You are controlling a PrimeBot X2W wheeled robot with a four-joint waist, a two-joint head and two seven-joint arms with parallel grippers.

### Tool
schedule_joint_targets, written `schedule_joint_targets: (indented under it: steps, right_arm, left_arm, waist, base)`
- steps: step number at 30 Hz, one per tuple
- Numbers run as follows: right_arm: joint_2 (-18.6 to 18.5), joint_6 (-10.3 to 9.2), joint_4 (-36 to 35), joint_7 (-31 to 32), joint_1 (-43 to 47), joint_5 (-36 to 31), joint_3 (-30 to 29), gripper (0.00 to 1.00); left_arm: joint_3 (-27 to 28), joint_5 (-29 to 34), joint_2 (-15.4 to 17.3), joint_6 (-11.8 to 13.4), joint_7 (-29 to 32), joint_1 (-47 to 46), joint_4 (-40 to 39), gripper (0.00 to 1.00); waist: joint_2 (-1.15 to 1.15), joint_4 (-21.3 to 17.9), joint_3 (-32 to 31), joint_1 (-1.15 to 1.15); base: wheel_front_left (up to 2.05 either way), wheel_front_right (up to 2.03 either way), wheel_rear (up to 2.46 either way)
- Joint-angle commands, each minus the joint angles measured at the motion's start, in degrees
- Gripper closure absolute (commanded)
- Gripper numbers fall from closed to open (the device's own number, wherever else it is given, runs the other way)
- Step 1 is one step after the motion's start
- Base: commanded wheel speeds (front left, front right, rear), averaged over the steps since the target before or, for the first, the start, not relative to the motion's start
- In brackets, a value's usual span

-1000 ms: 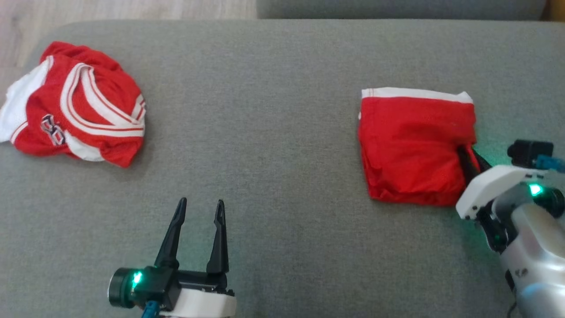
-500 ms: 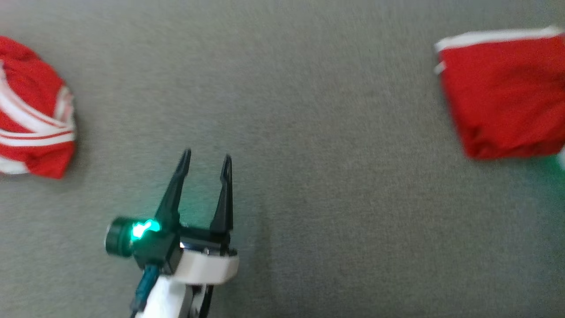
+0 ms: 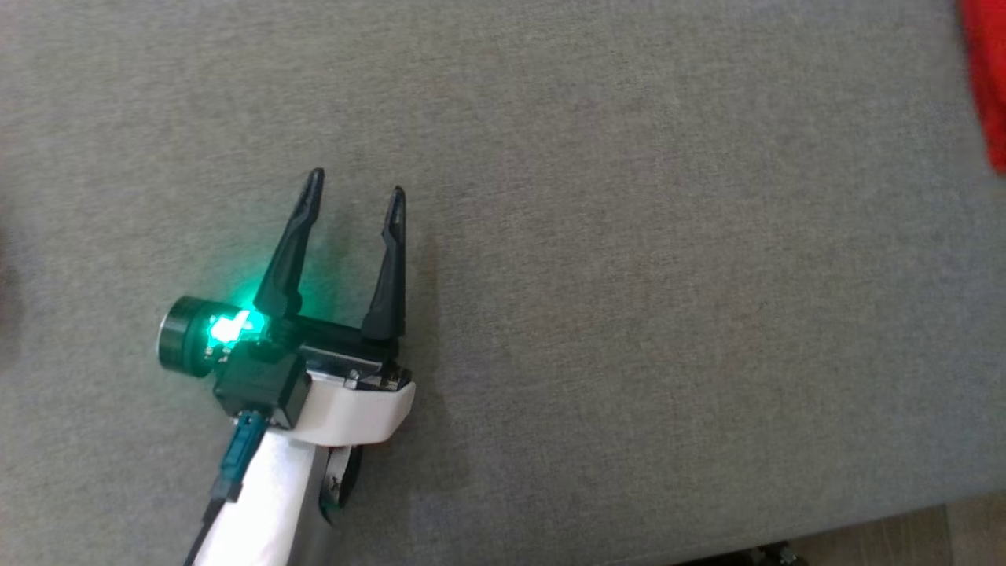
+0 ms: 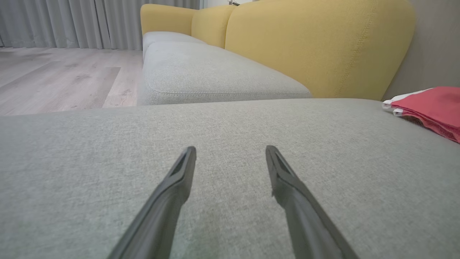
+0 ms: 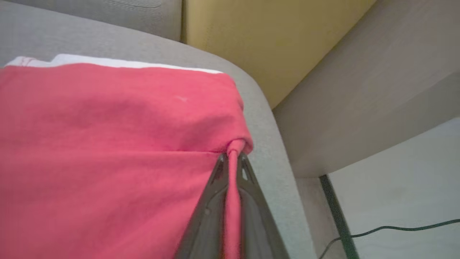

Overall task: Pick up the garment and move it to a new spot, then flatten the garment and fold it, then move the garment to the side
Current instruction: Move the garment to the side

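Two grippers noted: right gripper (image 5: pixel 233 158) clamped on a pinch of the folded red cloth garment (image 5: pixel 107 144) at the grey upholstered seat cushion (image 3: pixel 629 314)'s right edge, left gripper (image 3: pixel 355 182) fingers apart near its front edge.

A broad grey fabric cushion (image 3: pixel 629 314) carries a folded red garment (image 3: pixel 990 71), a white band along its far edge, lying flat at the cushion's far right, close beside the rounded right-hand corner of the seat.
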Motion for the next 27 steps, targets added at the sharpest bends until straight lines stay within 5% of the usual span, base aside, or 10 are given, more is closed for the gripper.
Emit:
schedule_joint_targets:
  steps: [1, 2, 3, 10, 20, 27]
  right_arm:
    - [-3.44, -0.04, 0.01, -0.72, 0.48, -0.91, -0.73, 0.8]
    - [-3.14, -0.04, 0.55, -0.94, 0.01, -1.54, -1.39, 0.05]
    - [-2.73, -0.04, 0.95, -1.14, -0.29, -2.24, -1.82, 0.0]
    - [2.5, -0.04, 2.1, -5.01, 0.15, -8.74, -4.06, 0.0]
    - [19.89, -0.04, -0.98, -9.39, 10.49, -11.58, -0.44, 0.0]
    - [31.83, -0.04, -4.14, -10.65, 24.81, -6.17, 5.41, 0.0]
  left_arm:
    - [1.84, 0.45, -0.08, -0.32, -0.18, -0.51, -0.33, 0.0]
    - [1.93, 0.5, -0.08, -0.4, -0.18, -0.64, -0.14, 0.0]
    - [1.98, 0.47, -0.08, -0.41, -0.18, -0.75, 0.03, 0.0]
    - [1.54, -1.52, -0.08, 1.04, -0.18, 0.33, 0.86, 0.0]
    - [3.09, -6.66, -0.08, 4.36, -0.18, 7.22, 5.81, 0.0]
    - [2.49, -8.01, -0.08, 5.61, -0.18, 13.04, 7.82, 0.0]
  waist:
    - [0.0, -0.61, 0.38, -0.01]
    - [0.0, -0.68, 0.19, -0.01]
    - [0.0, -0.68, -0.1, -0.01]
    - [0.0, 0.49, -5.5, -0.01]
    - [0.0, 5.44, -19.44, -0.01]
    - [0.0, 9.96, -30.95, -0.01]
  base:
    - [0.0, 0.0, 0.0]
    - [0.0, 0.0, 0.0]
    - [0.0, 0.0, 0.0]
    - [0.0, 0.0, 0.0]
    - [0.0, 0.0, 0.0]
    - [0.0, 0.0, 0.0]
